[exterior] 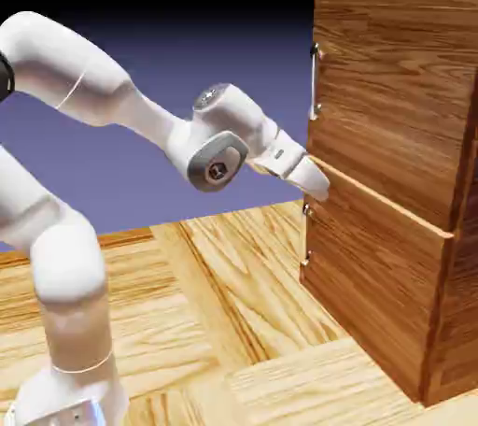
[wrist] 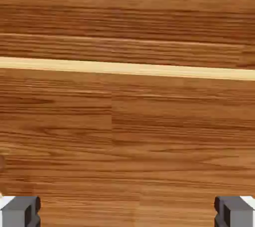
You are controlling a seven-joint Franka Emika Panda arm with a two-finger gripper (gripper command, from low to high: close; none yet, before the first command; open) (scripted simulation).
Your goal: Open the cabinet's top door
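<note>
While the arm [exterior: 219, 149] reaches across from the left, its white hand [exterior: 308, 177] comes right up near the cabinet [exterior: 373, 293], around the pale strip [exterior: 383, 195] between the two front panels. The jaws [wrist: 127, 212] stand wide apart with nothing between them. Above that strip is the top door [exterior: 392, 88], lying flush, its slim upright silver handle [exterior: 315, 83] at the edge on the exterior view's left, higher than the hand. Below sits the lower panel [exterior: 369, 265] with its own small handle [exterior: 305, 233].
</note>
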